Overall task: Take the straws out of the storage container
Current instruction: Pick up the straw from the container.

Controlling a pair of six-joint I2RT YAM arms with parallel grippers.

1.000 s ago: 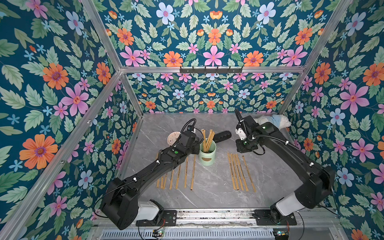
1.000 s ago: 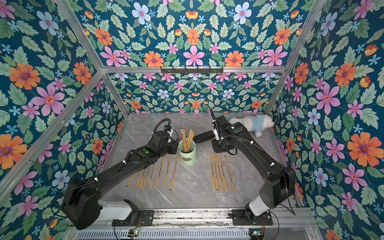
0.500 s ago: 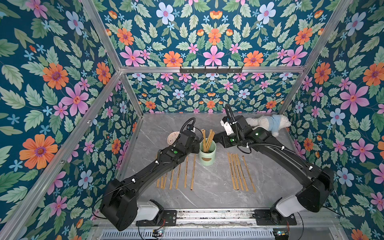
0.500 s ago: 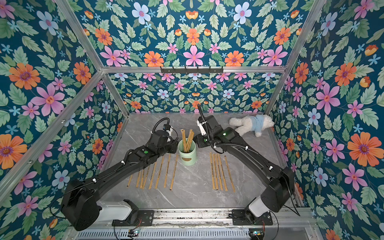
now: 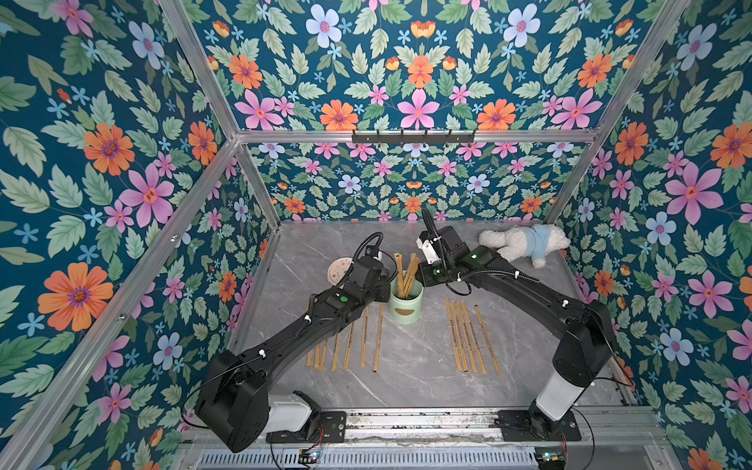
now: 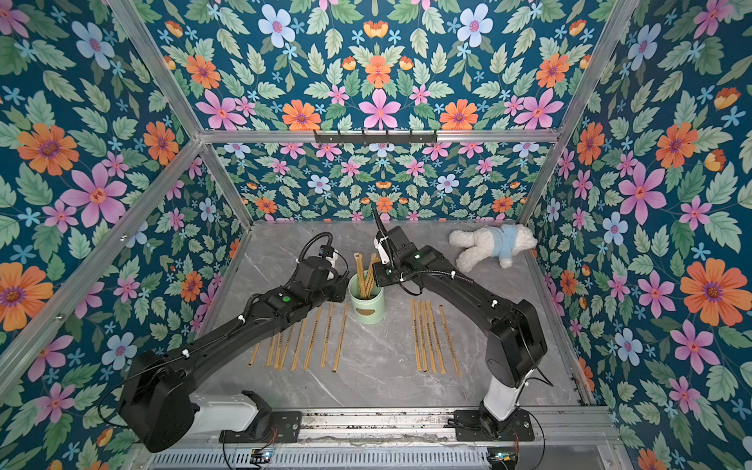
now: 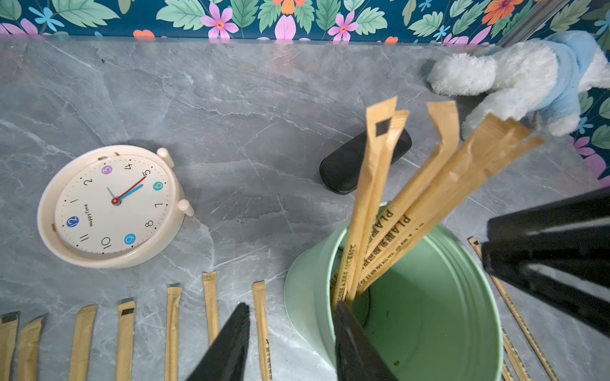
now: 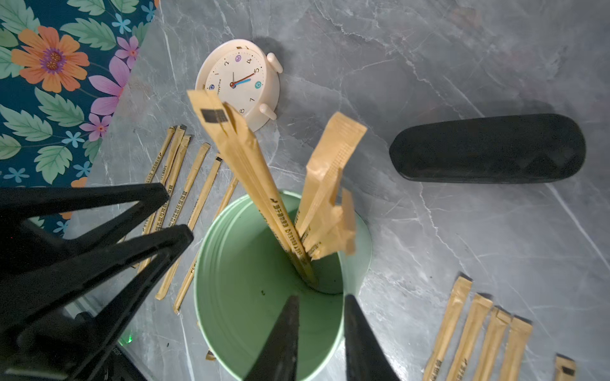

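Note:
The mint-green storage container (image 5: 407,303) (image 6: 367,305) stands upright mid-table, with a few tan paper-wrapped straws (image 5: 403,272) (image 8: 264,184) leaning inside it. My left gripper (image 7: 292,306) is open, one finger over the container's near rim (image 7: 310,297) and the other over the table outside it, holding nothing. My right gripper (image 8: 321,299) is open with a narrow gap above the opposite rim (image 8: 343,330), clear of the straws. More straws lie in rows on the table to the left (image 5: 346,342) and right (image 5: 468,337) of the container.
A cream round clock (image 7: 112,204) (image 5: 339,270) lies flat behind my left arm. A black oblong case (image 8: 488,148) (image 7: 350,161) lies behind the container. A white plush toy in blue (image 5: 525,244) lies at the back right. Flowered walls enclose the table.
My right arm has swung left from the back right of the table until its gripper hangs over the container's rim. The left arm and the straws have stayed put.

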